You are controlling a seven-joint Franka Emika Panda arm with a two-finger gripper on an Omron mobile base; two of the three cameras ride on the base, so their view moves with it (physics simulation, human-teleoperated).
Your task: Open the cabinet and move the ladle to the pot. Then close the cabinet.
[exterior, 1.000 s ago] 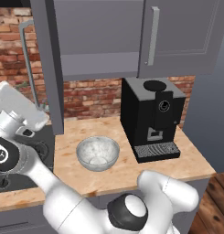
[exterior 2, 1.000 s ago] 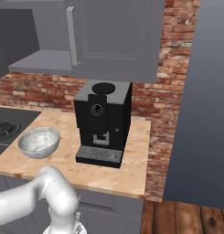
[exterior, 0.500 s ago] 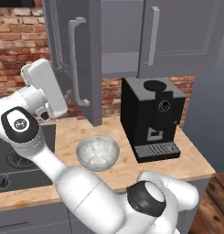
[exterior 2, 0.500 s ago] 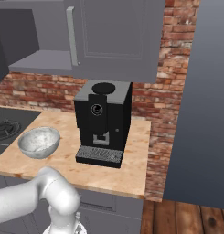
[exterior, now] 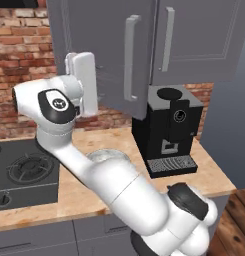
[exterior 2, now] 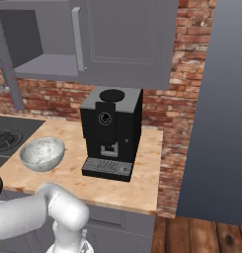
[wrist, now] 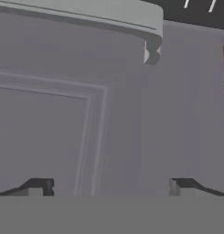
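Above the table, the cabinet's left door stands swung open. Our end effector, fingers spread wide and holding nothing, faces its panel. We judge the door rigid; its bar handle offers the surest hold.

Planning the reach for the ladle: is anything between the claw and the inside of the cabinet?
Yes. The cabinet's left door is swung open and the open claw faces its panelled front up close, handle beside it. That door stands in the way; no ladle is visible on the shelf.
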